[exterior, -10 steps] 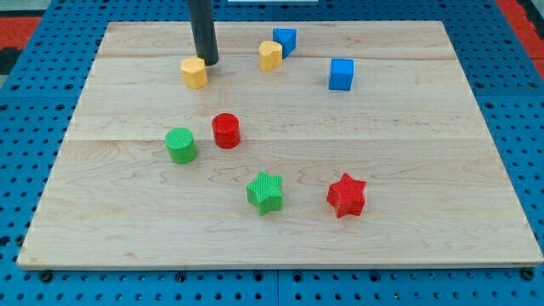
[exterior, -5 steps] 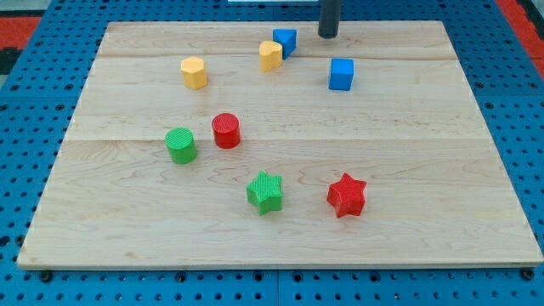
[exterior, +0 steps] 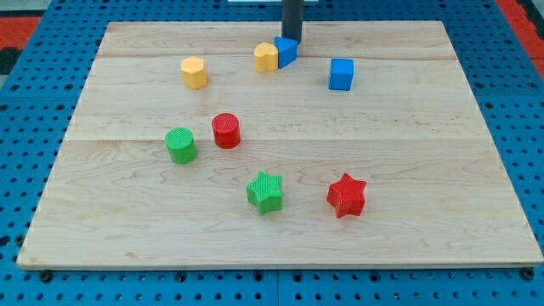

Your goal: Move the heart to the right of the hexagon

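— What carries everything here?

— A pale wooden surface (exterior: 408, 136), made of planks joined side by side, the grain running from the view's left to its right.

— And around it?

— A blue pegboard (exterior: 510, 127) with rows of small holes shows on every side. Red patches (exterior: 523, 10) sit in both top corners. The light is even and soft.

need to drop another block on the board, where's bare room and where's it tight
Free: the view's right side beyond the blue cube and red star, and the bottom-left corner below the green cylinder. Crowded: top centre, where my tip meets the blue block and yellow heart.
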`<state>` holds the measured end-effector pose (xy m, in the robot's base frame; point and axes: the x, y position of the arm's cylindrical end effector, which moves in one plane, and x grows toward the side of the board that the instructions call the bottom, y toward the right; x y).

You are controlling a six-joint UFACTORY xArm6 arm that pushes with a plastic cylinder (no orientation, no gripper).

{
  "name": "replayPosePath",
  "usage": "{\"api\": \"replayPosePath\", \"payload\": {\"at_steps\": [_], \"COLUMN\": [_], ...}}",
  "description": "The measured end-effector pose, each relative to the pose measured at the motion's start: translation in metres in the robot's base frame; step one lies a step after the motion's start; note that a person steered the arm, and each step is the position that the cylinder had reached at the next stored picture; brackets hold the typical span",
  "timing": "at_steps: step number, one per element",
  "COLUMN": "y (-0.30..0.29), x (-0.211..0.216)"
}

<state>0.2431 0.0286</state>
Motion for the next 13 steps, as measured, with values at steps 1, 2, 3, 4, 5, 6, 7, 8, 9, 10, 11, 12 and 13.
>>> {"api": "replayPosePath", "payload": {"at_steps": [1,2,3,4,5,6,7,8,9,10,11,12,13], "y": [0.000,0.000,-0.002,-0.055,-0.059,-0.060,-0.089,-0.062,-0.078,-0.115,-0.149,-0.168,-0.168], "x": [0.004,0.018,0.023,0.024,0.026,0.029,0.043,0.030,0.023,0.034,0.053,0.076,0.086]}}
